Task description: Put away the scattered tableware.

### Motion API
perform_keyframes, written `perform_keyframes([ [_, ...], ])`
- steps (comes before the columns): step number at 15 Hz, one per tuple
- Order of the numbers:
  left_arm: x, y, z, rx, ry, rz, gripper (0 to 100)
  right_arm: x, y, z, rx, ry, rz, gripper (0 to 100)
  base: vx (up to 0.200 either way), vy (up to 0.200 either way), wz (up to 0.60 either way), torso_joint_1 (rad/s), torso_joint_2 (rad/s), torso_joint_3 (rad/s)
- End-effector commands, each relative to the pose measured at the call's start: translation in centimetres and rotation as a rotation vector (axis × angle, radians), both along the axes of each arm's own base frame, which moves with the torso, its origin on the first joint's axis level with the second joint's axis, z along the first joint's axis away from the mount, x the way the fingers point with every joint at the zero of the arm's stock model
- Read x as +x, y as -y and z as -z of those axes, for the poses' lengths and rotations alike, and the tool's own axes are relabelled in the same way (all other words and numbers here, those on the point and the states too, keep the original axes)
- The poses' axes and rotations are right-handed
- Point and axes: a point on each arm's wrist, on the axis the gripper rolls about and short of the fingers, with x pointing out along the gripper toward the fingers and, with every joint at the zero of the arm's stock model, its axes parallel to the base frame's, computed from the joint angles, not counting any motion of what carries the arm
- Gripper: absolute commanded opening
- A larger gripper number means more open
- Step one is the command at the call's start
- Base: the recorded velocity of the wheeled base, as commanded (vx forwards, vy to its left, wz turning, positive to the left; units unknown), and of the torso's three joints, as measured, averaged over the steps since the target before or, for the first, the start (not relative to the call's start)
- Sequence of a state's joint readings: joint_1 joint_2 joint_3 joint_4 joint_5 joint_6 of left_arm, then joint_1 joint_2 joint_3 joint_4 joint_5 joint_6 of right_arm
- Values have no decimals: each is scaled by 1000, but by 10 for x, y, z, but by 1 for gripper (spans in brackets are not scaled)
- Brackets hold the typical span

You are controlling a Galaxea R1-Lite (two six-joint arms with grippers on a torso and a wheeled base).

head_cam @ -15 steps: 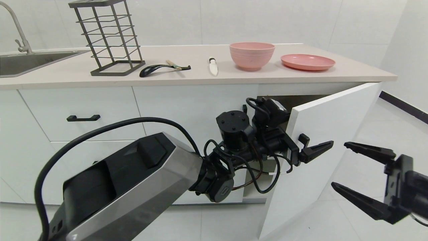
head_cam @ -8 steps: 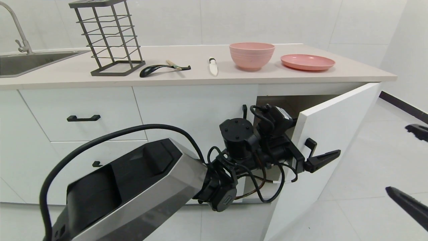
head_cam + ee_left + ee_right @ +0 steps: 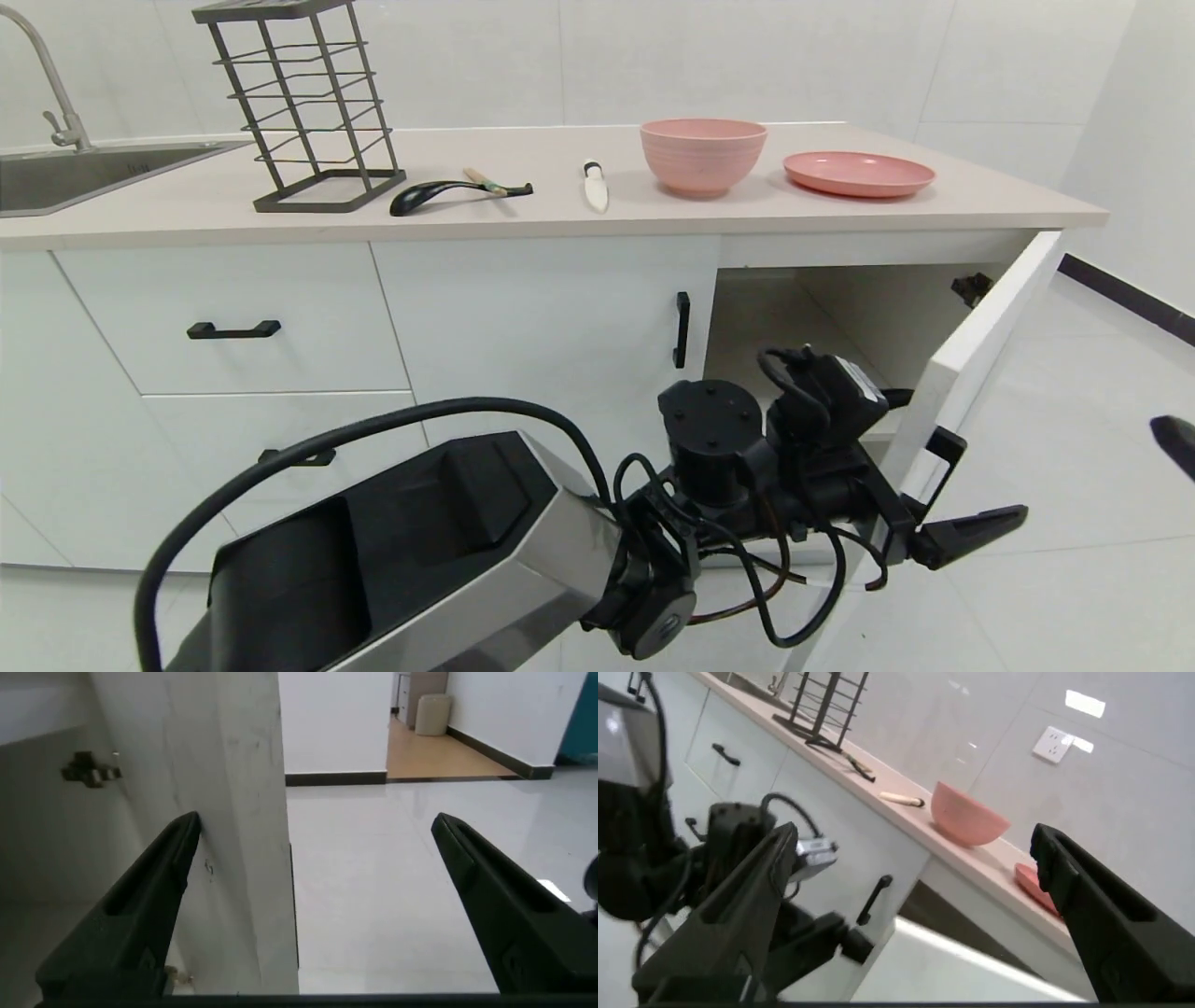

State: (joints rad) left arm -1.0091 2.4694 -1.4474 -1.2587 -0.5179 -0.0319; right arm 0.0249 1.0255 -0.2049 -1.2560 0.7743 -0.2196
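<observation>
Head: bowl [image 3: 703, 154], plate [image 3: 859, 173], knife [image 3: 595, 184] and spoon [image 3: 439, 194] lie on counter [image 3: 187, 210], right of rack [image 3: 299, 103]. Door [image 3: 980, 345] is open, left gripper [image 3: 976, 509] at its free edge.
Left wrist: jaws spread wide, door edge between them.
Right wrist: right gripper [image 3: 913, 833] spread wide, empty, facing the bowl.

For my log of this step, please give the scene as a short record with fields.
cabinet door: open, its edge between the open jaws of the left gripper
right gripper: jaws open, holding nothing
counter: pink bowl, pink plate, black spoon, small knife, wire rack
task state: tableware not yet put away
</observation>
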Motion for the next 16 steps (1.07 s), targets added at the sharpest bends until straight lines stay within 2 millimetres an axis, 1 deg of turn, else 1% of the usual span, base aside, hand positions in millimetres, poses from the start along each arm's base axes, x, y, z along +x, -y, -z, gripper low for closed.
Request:
perform_keyframes([
  [1, -16, 14, 11, 16, -10, 44, 100, 6, 0, -8, 0, 20, 3, 100, 0, 0, 0, 0, 0, 0],
  [4, -39, 40, 10, 13, -10, 109, 100, 7, 0, -29, 1, 101, 3, 100, 0, 0, 0, 0, 0, 0],
  [7, -76, 78, 14, 19, -20, 205, 100, 5, 0, -48, 4, 181, 2, 100, 0, 0, 0, 0, 0, 0],
  [8, -83, 84, 14, 19, -20, 222, 100, 4, 0, -50, 4, 190, 0, 100, 0, 0, 0, 0, 0, 0],
  [9, -83, 84, 14, 19, -20, 222, 100, 4, 0, -50, 4, 190, 0, 100, 0, 0, 0, 0, 0, 0],
  [10, -104, 94, 14, 27, -24, 264, 100, -3, 0, -55, 4, 224, -1, 100, 0, 0, 0, 0, 0, 0],
  [11, -96, 91, 16, 23, -27, 248, 100, -5, 0, -55, 4, 228, -1, 100, 0, 0, 0, 0, 0, 0],
  [12, -77, 81, 10, -7, -13, 208, 100, -8, 0, -53, 4, 227, -1, 100, 0, 0, 0, 0, 0, 0],
  [13, -66, 73, 2, -30, -2, 183, 100, -9, 0, -52, 4, 224, -1, 100, 0, 0, 0, 0, 0, 0],
  [14, -39, 42, -23, -67, 16, 102, 100, -9, 0, -46, 2, 204, -2, 100, 0, 0, 0, 0, 0, 0],
  [15, -29, 13, -44, -85, 26, 49, 100, -10, 0, -39, 1, 184, -4, 100, 0, 0, 0, 0, 0, 0],
  [16, -24, -14, -61, -93, 33, 14, 100, -11, 0, -33, 0, 165, -8, 100, 0, 0, 0, 0, 0, 0],
])
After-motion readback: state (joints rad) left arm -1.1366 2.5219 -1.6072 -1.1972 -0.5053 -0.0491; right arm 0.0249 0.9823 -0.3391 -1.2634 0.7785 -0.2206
